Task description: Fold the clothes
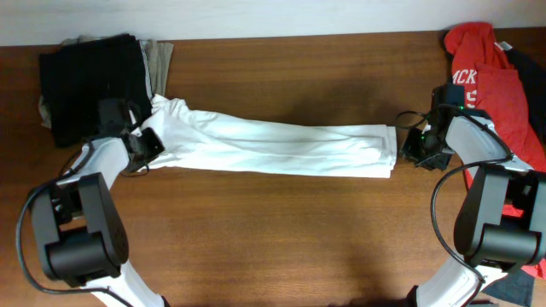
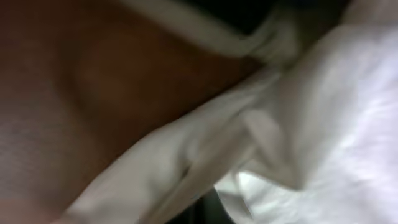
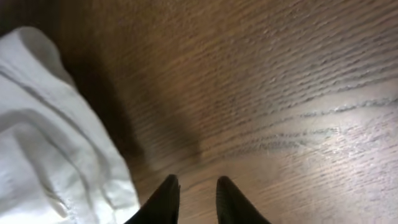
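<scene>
The white T-shirt [image 1: 281, 147] lies folded into a long strip across the middle of the wooden table [image 1: 281, 230]. My left gripper [image 1: 147, 143] sits on the strip's left end. In the left wrist view, blurred white fabric [image 2: 298, 143] covers the right and lower part of the frame and hides nearly all of the fingers, so it looks shut on the cloth. My right gripper [image 1: 418, 147] is just off the strip's right end. In the right wrist view its fingers [image 3: 193, 196] are slightly apart and empty over bare wood, with the shirt's edge [image 3: 56, 155] to their left.
A black folded piece [image 1: 90, 81] and a khaki piece [image 1: 158, 60] lie at the back left, close behind the left gripper. A red shirt with white lettering [image 1: 495, 81] lies at the back right, beside the right arm.
</scene>
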Robot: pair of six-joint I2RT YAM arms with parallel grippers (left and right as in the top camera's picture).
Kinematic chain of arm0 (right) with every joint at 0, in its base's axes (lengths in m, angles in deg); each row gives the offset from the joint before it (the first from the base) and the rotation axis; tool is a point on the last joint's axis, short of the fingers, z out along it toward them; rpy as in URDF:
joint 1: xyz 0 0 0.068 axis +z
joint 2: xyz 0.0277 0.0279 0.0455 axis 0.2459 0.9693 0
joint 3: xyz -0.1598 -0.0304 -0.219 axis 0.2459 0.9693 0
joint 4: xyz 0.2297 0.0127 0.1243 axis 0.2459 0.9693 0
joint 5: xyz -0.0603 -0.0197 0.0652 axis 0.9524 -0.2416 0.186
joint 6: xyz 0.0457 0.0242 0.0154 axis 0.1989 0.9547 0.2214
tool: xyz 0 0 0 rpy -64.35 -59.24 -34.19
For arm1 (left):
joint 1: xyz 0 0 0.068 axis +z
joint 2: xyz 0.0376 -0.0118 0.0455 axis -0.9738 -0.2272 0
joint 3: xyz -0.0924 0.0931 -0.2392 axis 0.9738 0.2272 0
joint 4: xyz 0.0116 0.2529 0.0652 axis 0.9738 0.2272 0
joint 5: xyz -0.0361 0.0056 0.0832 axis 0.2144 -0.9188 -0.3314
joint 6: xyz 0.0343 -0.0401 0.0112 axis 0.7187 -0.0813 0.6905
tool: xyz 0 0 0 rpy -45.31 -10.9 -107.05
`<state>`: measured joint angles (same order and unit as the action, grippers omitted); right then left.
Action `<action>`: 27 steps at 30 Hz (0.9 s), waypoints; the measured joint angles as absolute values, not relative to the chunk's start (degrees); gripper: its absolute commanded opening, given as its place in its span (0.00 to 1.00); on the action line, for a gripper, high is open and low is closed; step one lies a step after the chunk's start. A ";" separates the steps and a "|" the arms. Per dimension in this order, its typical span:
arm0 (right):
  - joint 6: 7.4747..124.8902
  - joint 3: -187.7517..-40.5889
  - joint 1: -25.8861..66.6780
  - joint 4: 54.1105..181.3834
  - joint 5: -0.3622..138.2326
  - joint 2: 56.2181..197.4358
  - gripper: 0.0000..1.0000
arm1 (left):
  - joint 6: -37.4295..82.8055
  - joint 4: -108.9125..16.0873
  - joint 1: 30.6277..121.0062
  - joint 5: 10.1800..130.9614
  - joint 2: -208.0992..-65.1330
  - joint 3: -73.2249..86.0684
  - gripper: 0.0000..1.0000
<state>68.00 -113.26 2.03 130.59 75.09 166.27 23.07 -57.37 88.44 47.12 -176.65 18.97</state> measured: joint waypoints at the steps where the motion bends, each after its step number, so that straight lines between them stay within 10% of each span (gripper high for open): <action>1: 67.91 -113.50 2.03 131.46 74.48 166.27 0.34 | 23.05 -56.39 88.66 46.48 -175.75 19.47 0.07; 2: 67.97 -114.05 2.03 132.45 73.62 166.27 0.86 | 22.96 -55.63 88.70 45.94 -174.83 19.80 0.36; 5: 66.34 -119.56 2.03 135.07 68.81 166.29 0.99 | 22.74 -53.11 88.68 45.44 -169.98 20.10 0.68; 6: 65.05 -121.68 2.03 135.22 66.74 166.29 0.99 | 22.57 -52.24 88.68 45.46 -167.82 20.08 0.99; 22: 52.06 -115.82 2.03 131.24 53.45 170.25 0.99 | 22.24 -48.22 88.68 45.78 -166.55 20.13 0.99; 27: 52.15 -115.71 2.48 131.48 50.35 170.62 0.75 | 22.24 -48.24 88.68 45.94 -166.55 20.13 0.99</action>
<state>52.15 -115.71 2.48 131.48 50.35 170.62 22.24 -48.24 88.68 45.94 -166.55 20.13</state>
